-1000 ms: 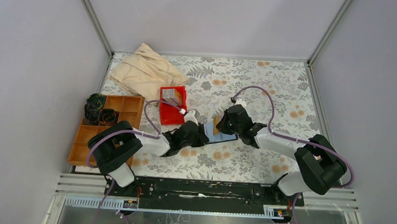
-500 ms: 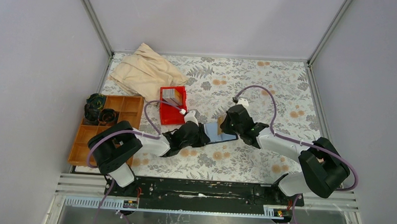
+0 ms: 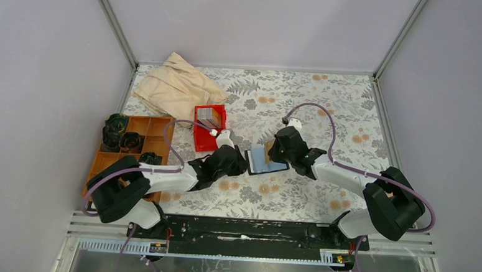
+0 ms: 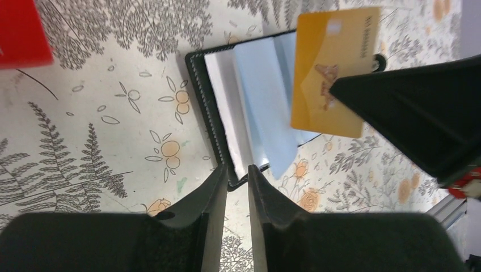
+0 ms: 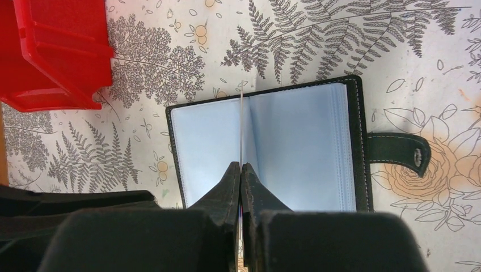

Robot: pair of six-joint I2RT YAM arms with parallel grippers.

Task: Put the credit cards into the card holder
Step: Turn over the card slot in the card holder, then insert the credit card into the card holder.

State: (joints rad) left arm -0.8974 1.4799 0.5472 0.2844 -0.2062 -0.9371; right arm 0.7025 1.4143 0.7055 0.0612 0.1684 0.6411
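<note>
Top view: a counter (image 3: 327, 109) covered in a fern and flower print. The card holder (image 3: 268, 165), a black bifold, lies open and flat near the middle with its pale sleeves facing up. The left end effector (image 3: 242, 163) sits low at the holder's left edge. The right end effector (image 3: 269, 152) hangs over the holder's far side and grips a tan card (image 3: 266, 153). Just left of the holder and farther back is a red bin (image 3: 210, 144) with other cards (image 3: 209, 116) standing in it. A brown tray (image 3: 155, 130) lies at the left edge of the counter, with dark objects (image 3: 115, 132) in its far left compartments. A beige cloth (image 3: 176, 86) is bunched in the far left corner.

Left wrist view: the left end effector's two fingers (image 4: 212, 192) stand a narrow gap apart. One corner of the card holder (image 4: 198, 85) shows at their tips, and nothing looks pinched. Beyond them the tan card (image 4: 332, 68) stands upright above the open sleeves, held by its lower right edge in the dark right end effector.

Right wrist view: the right end effector (image 5: 241, 168) is closed tight on the tan card (image 5: 242, 113), which shows edge-on as a thin line over the holder's centre fold. The card holder (image 5: 300, 141) is spread open, its clasp tab (image 5: 397, 153) reaching out on one side. The red bin (image 5: 51, 51) is in the corner beyond the other side.
</note>
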